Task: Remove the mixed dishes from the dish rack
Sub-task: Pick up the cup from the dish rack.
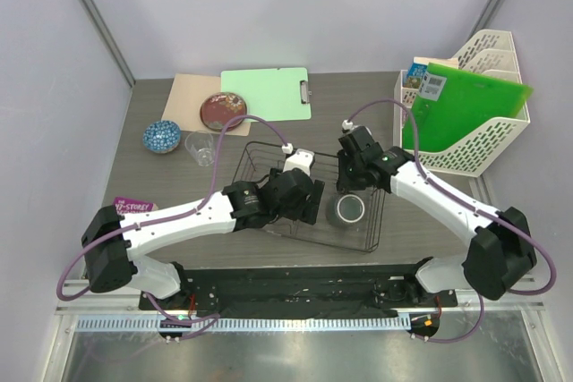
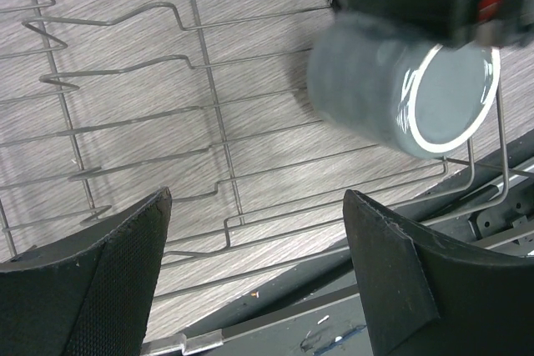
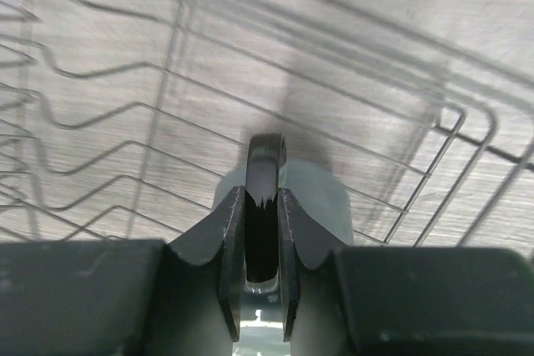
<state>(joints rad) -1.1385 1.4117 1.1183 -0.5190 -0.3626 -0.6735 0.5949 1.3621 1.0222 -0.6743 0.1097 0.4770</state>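
Grey ceramic mug (image 1: 348,210) is in right end of rectangular dark wire dish rack (image 1: 253,151), mid dark woodgrain counter (image 1: 170,181) nr its near edge. R jaws clenched on mug's handle (image 3: 264,198). L jaws released, empty, over rack wires beside mug.

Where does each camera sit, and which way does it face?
Top external: above, behind the arms, facing down at the table; both arms show.
Left wrist: on that arm, facing the dish rack floor; open left end effector shows.
Right wrist: on that arm, facing the rack; right end effector grips the grey mug.
All three show the mug.
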